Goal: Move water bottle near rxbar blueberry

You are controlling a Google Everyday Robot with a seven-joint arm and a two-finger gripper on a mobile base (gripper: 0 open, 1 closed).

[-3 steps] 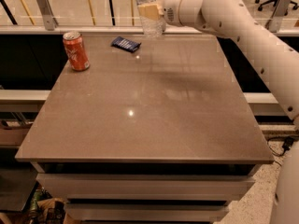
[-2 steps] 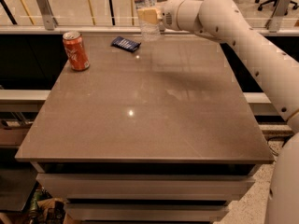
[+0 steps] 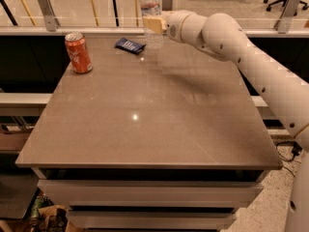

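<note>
Water bottle (image 3: 150,6) is standing upright, gripper (image 3: 154,24) pinching its middle for balance; rxbar blueberry (image 3: 129,45) is lying just left of the gripper, probably close enough.

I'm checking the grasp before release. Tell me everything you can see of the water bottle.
The water bottle is clear ribbed plastic with a label band, upright at the far edge of the table, just right of the rxbar blueberry. The end effector extends from the right and grips it mid-height, a tan finger across its front. Whether its base touches the table cannot be told.
</note>
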